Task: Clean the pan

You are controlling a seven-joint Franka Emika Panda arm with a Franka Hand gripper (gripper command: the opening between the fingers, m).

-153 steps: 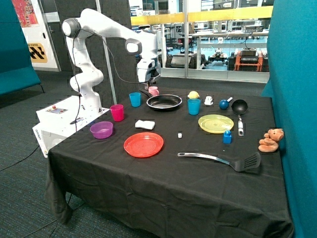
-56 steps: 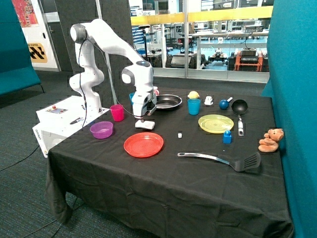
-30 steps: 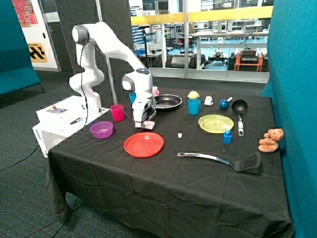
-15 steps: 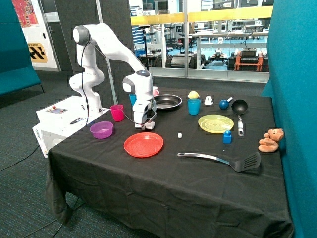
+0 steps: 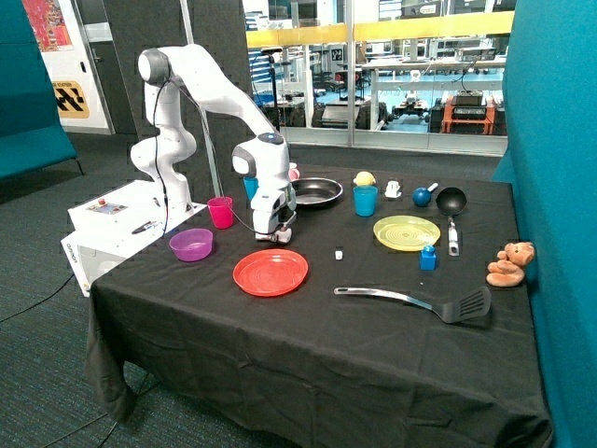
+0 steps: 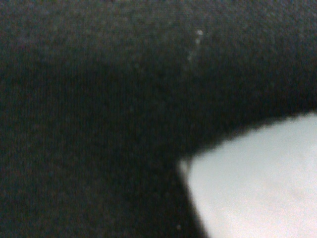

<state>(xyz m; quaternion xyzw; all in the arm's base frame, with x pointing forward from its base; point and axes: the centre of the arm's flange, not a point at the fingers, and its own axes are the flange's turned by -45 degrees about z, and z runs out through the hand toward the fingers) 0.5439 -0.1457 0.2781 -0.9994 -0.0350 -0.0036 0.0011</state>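
Observation:
The pan [image 5: 315, 190], wide, shallow and black with a shiny rim, sits at the back of the black-clothed table [image 5: 308, 345]. My gripper [image 5: 277, 233] is down at the table in front of the pan, right at a small white folded cloth or sponge [image 5: 283, 238] that lies between the pan and a red plate [image 5: 270, 272]. In the wrist view the white piece [image 6: 257, 183] fills one corner, very close, on the black tablecloth [image 6: 99, 124]. The pan does not show in the wrist view.
A purple bowl [image 5: 191, 245] and a pink cup [image 5: 220, 212] stand beside the arm. A teal cup [image 5: 366, 200], a yellow plate [image 5: 407, 231], a small deep pan [image 5: 451, 201], a blue bottle [image 5: 428, 257], a black spatula [image 5: 420, 301] and a teddy [image 5: 510, 263] lie further along.
My arm has come away from above the pan's handle and lowered onto the white cloth. Over the last second it barely moved. The pan has not moved.

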